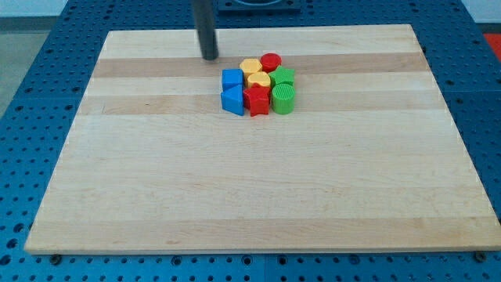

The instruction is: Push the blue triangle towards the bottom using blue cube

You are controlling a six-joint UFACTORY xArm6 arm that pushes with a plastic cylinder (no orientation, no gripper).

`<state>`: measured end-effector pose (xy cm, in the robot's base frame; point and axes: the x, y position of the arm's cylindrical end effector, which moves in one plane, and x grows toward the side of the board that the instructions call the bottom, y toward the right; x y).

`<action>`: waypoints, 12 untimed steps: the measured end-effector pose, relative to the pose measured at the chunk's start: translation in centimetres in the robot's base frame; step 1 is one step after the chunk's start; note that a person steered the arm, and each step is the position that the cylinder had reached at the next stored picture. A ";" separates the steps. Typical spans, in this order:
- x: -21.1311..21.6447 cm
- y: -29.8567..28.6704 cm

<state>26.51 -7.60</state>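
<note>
The blue cube (232, 78) sits at the left of a tight cluster of blocks near the board's top middle. The blue triangle (233, 100) lies directly below it, touching it. My tip (210, 58) is above and to the left of the blue cube, a short gap away, touching no block. The rod runs straight up out of the view's top.
The cluster also holds a red star-shaped block (256, 100), a yellow hexagon-like block (250, 66), a yellow heart-like block (258, 80), a red cylinder (271, 62), a green star-like block (282, 77) and a green cylinder (283, 99). The wooden board (258, 188) lies on a blue perforated table.
</note>
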 end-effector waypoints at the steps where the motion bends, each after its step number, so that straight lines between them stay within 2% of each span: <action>1: 0.0 0.0; 4: 0.0 0.4; 5: 3.6 0.4; 7: 3.8 2.3; 12: 5.9 2.3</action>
